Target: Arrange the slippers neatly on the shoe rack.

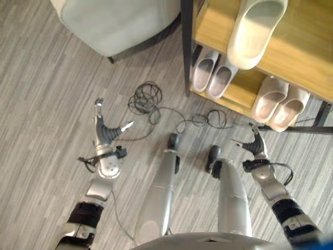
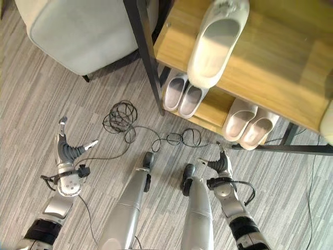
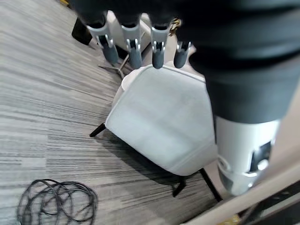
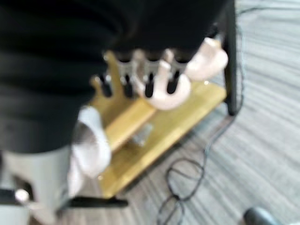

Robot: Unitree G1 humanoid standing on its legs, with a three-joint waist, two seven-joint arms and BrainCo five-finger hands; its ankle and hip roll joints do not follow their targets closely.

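We see both hands empty, fingers relaxed: left hand [image 1: 107, 136] well clear of the shoe rack [image 1: 307, 57], right hand [image 1: 255, 145] just before it. Slippers [image 1: 256, 31] sit on its shelves.

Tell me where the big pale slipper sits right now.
In the eye views the big pale slipper lies on a higher shelf of the rack, near its left end, above the grey pair on the lower shelf.

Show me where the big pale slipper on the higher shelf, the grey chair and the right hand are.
Pale slipper [image 1: 253, 32]: left eye view, its insole.
Grey chair [image 3: 159, 122]: left wrist view, its seat.
Right hand [image 1: 256, 145]: left eye view, its dark cover.
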